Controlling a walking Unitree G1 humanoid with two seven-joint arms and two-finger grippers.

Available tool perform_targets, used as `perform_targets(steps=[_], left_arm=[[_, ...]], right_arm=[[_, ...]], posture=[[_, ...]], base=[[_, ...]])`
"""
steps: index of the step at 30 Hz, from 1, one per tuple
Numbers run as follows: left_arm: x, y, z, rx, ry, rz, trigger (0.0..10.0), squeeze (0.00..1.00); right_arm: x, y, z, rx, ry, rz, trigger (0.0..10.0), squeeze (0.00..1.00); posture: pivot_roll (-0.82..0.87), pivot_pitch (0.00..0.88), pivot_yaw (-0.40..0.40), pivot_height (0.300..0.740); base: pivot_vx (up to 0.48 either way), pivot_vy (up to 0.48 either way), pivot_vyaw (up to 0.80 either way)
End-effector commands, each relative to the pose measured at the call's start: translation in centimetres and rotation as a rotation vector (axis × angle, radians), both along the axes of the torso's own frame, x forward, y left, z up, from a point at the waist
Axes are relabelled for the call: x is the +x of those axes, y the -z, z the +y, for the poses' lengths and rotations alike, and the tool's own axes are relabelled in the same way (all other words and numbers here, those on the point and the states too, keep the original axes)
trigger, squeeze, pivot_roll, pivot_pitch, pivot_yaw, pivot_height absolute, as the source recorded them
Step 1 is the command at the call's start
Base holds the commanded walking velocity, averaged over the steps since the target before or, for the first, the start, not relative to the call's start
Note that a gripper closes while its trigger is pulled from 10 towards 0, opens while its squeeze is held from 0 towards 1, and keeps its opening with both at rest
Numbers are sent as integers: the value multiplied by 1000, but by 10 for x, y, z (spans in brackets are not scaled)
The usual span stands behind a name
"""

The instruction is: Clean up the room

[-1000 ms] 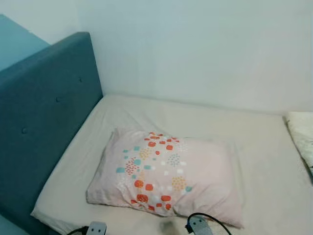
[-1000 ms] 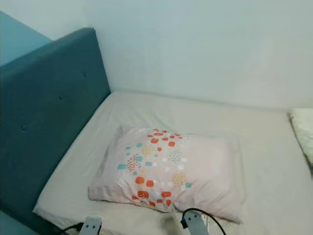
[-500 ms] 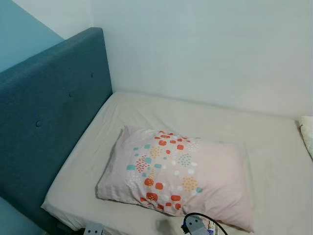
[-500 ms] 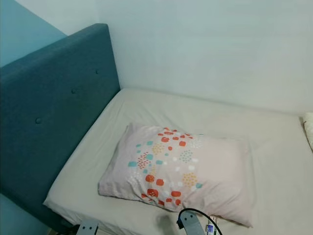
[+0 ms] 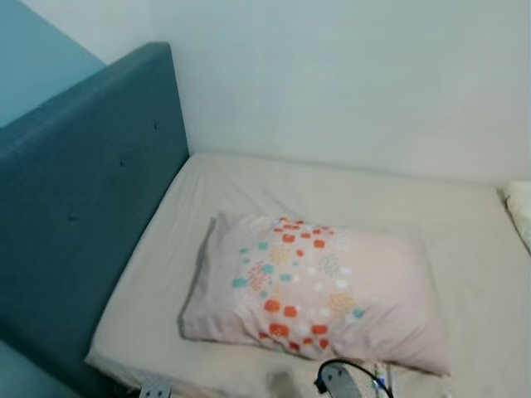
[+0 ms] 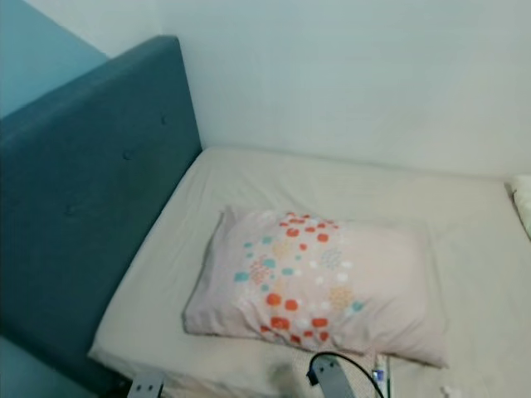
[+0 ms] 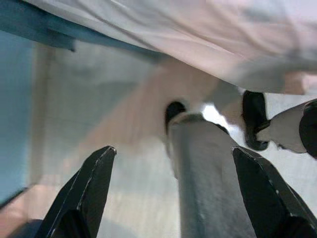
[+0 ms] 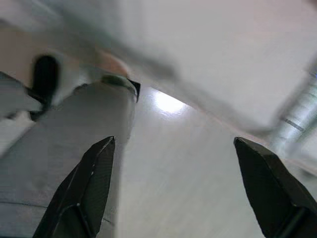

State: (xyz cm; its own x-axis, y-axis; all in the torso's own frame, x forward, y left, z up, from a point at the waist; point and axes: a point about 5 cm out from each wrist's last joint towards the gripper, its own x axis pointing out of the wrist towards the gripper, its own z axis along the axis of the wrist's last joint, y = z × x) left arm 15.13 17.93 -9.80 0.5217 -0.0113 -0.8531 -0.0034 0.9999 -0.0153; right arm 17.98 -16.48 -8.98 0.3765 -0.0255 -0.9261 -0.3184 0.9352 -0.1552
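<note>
**Plainly, a tidy bed and two idle arms: the risk lies at floor level**

The pillow (image 5: 311,290), pale pink with orange and teal dots, lies flat on the bed (image 5: 249,186), near the teal headboard (image 5: 83,207) and well apart from the white wall (image 5: 348,75). A second cushion (image 5: 519,211) peeks in at the bed's far right edge. Both arms hang low beside the robot's legs. The left hand (image 7: 173,193) is spread open with nothing between its fingers, and so is the right hand (image 8: 176,188).

What could go wrong is mostly a matter of footing. The robot stands close to the bed's near edge, and both head pictures are slightly soft, so stepping on while the view is unsteady could knock a knee against the frame or send a raised hand into the mattress side instead of over it.

The eye views give the bed top and the pillow. The wrist views give the glossy floor (image 8: 198,148), the robot's own grey leg (image 7: 208,183) and the underside of the bedding overhang.
</note>
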Motion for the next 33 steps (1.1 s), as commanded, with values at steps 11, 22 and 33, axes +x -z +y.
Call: perform_targets(steps=[11,22,33], left_arm=[[-5,2,0,-1,4,22,10000,0],[-5,2,0,1,4,24,10000,0],[-6,2,0,-32,-53,5,10000,0]], right_arm=[[-3,1,1,13,10,17,10000,0],[-2,1,2,14,12,7,10000,0],[-4,2,2,15,10,27,10000,0]], posture=[[-59,44,-9,740],[-59,43,-10,740],[-60,42,-10,740]], base=[[0,0,-139],[0,0,-347],[0,0,-208]])
